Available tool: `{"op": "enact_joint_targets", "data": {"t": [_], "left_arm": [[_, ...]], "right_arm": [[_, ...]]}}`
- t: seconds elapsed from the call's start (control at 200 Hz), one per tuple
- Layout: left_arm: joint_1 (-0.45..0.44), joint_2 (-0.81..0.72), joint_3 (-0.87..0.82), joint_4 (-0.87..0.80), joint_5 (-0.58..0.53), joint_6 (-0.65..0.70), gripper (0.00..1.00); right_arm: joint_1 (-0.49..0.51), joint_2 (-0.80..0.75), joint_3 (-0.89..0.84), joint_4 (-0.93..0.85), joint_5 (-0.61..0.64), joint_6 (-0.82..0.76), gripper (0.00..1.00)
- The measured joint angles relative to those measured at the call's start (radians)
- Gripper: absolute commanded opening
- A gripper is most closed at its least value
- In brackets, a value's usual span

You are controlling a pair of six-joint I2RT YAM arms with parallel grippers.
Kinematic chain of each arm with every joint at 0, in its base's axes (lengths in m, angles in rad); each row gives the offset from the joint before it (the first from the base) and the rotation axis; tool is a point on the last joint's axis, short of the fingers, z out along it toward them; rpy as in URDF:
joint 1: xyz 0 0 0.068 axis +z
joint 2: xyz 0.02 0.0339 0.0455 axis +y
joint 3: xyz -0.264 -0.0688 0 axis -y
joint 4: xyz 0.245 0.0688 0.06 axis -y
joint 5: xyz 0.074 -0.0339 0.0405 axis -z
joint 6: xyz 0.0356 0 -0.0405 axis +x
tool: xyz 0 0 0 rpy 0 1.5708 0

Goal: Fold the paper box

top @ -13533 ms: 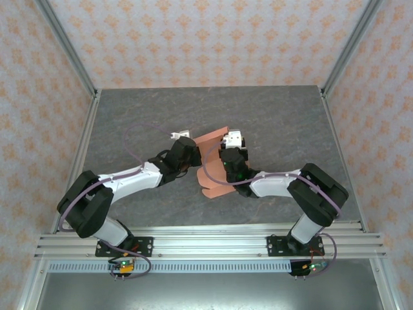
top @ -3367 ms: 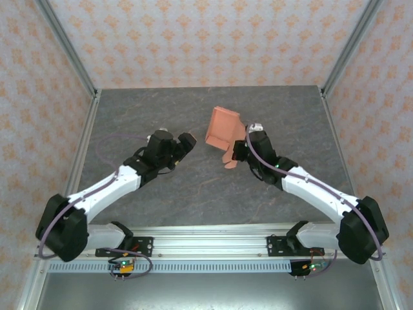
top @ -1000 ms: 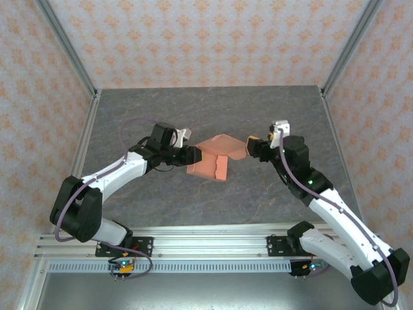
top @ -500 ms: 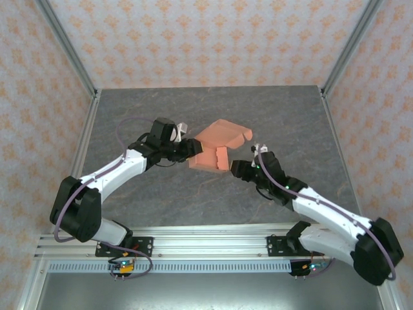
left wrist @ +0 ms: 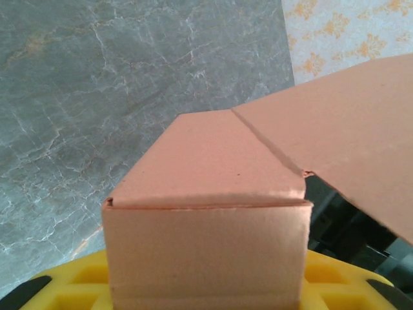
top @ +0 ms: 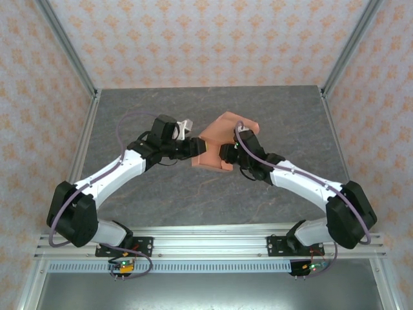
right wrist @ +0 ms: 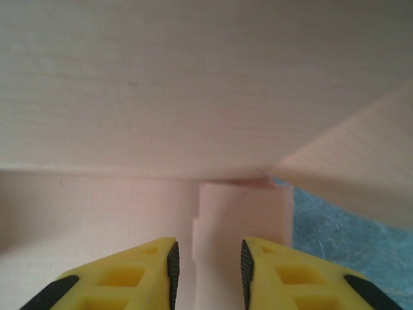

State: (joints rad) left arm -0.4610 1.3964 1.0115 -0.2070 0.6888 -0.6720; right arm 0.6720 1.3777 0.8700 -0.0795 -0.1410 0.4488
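The left tool (top: pixel 195 148) clamped one end of the paper box (top: pixel 222 127); the right tool (right wrist: pixel 208 253) stood narrow against it, grip indeterminate.

No writing, label or number can be read anywhere.

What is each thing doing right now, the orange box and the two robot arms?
Paper box: partly folded, one wide flap open, held at its left end.
Left arm: jaws shut on the box.
Right arm: jaws nearly together, right up against the box's card; I cannot tell whether they pinch it.
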Motion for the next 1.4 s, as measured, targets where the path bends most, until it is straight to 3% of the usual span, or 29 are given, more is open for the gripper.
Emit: {"op": "enact_joint_targets", "data": {"t": [0.26, 0.425, 0.811, 0.941, 1.021, 1.096, 1.316, 1.401], "left_arm": [[-0.002, -0.016, 0.0, -0.016, -0.018, 0.018, 0.3], [-0.004, -0.026, 0.001, -0.031, -0.029, 0.026, 0.29], [-0.004, -0.031, 0.002, 0.0, -0.037, 0.003, 0.29], [-0.004, -0.031, 0.002, 0.026, -0.024, -0.023, 0.28], [-0.004, -0.031, -0.001, 0.028, -0.024, -0.04, 0.28], [-0.004, -0.031, -0.005, 0.037, -0.024, -0.053, 0.28], [-0.004, -0.035, -0.006, 0.061, -0.044, -0.068, 0.27], [-0.004, -0.035, -0.006, 0.062, -0.056, -0.07, 0.27]], "right_arm": [[0.006, -0.001, 0.019, -0.031, 0.0, 0.003, 0.44], [-0.004, -0.056, 0.02, -0.092, -0.005, 0.006, 0.45], [-0.034, -0.139, -0.034, -0.138, -0.012, 0.05, 0.37], [-0.034, -0.083, -0.034, -0.135, -0.031, 0.06, 0.35], [-0.034, -0.043, -0.029, -0.116, -0.055, 0.065, 0.25], [-0.033, -0.011, -0.005, -0.103, -0.072, 0.077, 0.22], [-0.029, 0.08, 0.087, -0.131, -0.053, 0.061, 0.25], [-0.017, 0.105, 0.117, -0.158, -0.028, 0.04, 0.12]]}}
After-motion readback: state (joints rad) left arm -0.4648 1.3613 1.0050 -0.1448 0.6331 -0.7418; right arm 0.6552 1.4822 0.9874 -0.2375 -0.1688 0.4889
